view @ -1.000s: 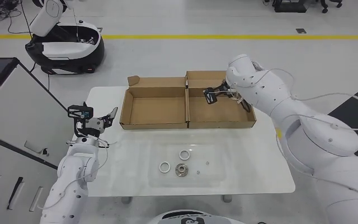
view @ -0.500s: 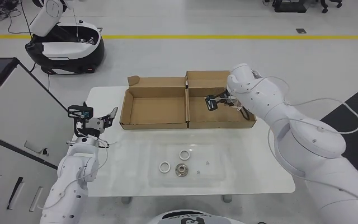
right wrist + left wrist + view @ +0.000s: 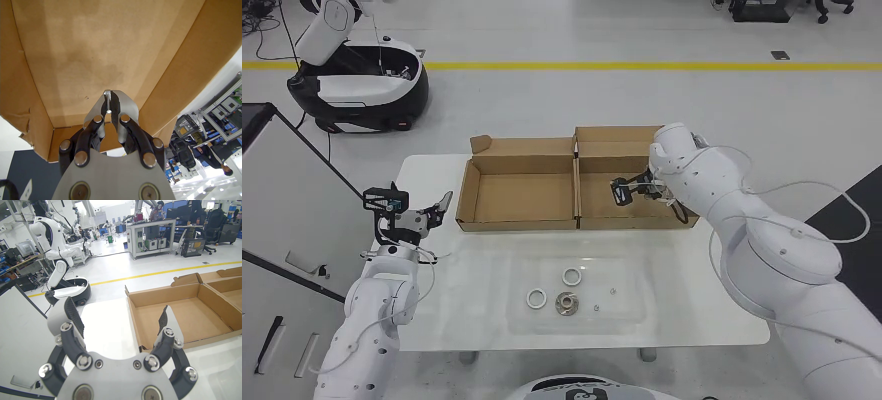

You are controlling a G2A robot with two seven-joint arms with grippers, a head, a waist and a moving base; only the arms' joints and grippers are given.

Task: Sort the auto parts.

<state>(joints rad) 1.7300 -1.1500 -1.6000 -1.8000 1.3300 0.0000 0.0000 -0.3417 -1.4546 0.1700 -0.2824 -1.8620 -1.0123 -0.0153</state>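
While the right gripper [image 3: 110, 103] hangs over the right cardboard box [image 3: 642, 207] at 1 o'clock on the tabletop [image 3: 692, 290], its fingers are clamped on a threaded bolt [image 3: 108, 103] (head at the fingertip end). At the 9 o'clock edge, the left gripper [image 3: 117, 303] hovers with its fingers spread apart, facing the left cardboard box [image 3: 181, 315]. Two white rings [image 3: 571, 276] [image 3: 536, 298] and a metal hub [image 3: 565, 302] lie close together at 6 o'clock.
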